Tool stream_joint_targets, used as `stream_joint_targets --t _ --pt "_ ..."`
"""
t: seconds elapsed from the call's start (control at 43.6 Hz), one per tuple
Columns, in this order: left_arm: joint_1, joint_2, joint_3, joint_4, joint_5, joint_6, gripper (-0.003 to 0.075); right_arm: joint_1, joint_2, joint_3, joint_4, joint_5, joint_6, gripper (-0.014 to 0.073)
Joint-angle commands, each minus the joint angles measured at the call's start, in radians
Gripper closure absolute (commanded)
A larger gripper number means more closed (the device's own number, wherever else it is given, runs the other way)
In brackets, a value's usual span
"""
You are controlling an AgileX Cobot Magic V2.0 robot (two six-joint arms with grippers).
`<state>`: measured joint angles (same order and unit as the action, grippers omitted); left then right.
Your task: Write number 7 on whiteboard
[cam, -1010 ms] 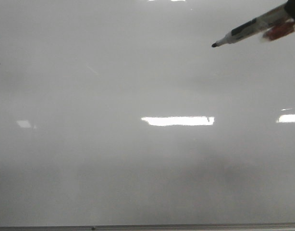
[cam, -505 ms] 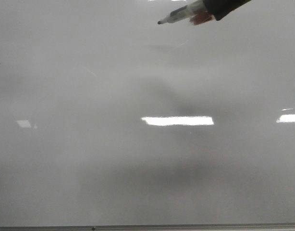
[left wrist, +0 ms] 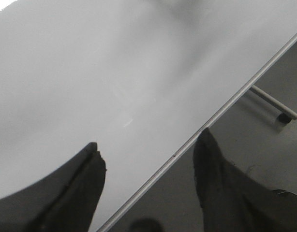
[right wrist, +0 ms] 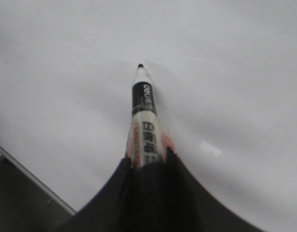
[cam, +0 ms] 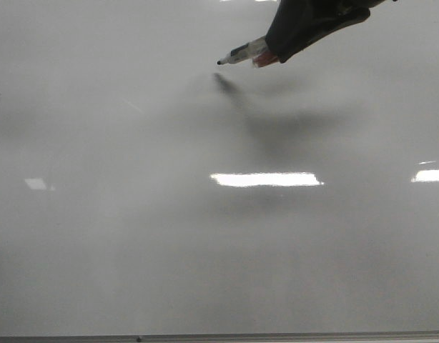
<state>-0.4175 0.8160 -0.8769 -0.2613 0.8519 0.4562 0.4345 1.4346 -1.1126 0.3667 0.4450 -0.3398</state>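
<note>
The whiteboard [cam: 169,236] is a glossy pale grey board that fills the front view, and no drawn 7 shows on it. My right gripper [cam: 273,51] comes in from the top right, shut on a marker [cam: 242,53] with a white, black and red barrel. The marker's black tip [cam: 220,62] points left just above the board, with its shadow [cam: 224,82] close below. In the right wrist view the marker [right wrist: 144,121] sticks out from the shut gripper [right wrist: 147,157] over the bare board [right wrist: 66,72]. My left gripper [left wrist: 148,150] is open and empty over the board's metal edge [left wrist: 221,110].
Bright light reflections [cam: 266,179] lie across the board's middle and right side. The thin metal bottom edge [cam: 277,336] runs along the bottom of the front view. Beyond the board's edge in the left wrist view is dark floor with a stand leg [left wrist: 274,102].
My right gripper has carried the marker from the upper right leftward, then down toward the board. The tip's shadow now lies close beneath it.
</note>
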Motion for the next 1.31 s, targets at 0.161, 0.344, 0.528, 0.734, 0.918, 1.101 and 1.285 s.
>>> stream_joint_targets --t 0.161,0.344,0.528,0.734,0.918,1.101,1.285 --pt "0.004 -0.009 -0.026 -0.027 -0.069 -0.009 0.0321 -0.032 -0.011 -0.037 0.019 -0.066 0.003 0.065" --pt "0.004 -0.009 -0.026 -0.027 -0.091 -0.009 0.0321 -0.138 -0.044 -0.037 0.015 0.029 0.003 0.065" --pt "0.004 -0.009 -0.026 -0.027 -0.095 -0.009 0.0321 -0.152 -0.058 -0.037 -0.004 0.063 -0.006 0.065" --pt "0.004 -0.009 -0.026 -0.027 -0.095 -0.009 0.0321 -0.133 -0.047 -0.02 -0.004 0.107 -0.021 0.065" --pt "0.004 -0.009 -0.026 -0.027 -0.106 -0.004 0.0321 -0.063 0.031 0.035 -0.004 0.179 -0.034 0.065" --pt "0.004 -0.009 -0.026 -0.027 -0.108 0.006 0.0321 -0.021 0.014 0.039 -0.003 0.153 -0.034 0.065" --pt "0.004 0.027 -0.043 -0.119 -0.038 0.189 0.0269 0.041 -0.12 0.041 -0.003 0.266 -0.159 0.065"
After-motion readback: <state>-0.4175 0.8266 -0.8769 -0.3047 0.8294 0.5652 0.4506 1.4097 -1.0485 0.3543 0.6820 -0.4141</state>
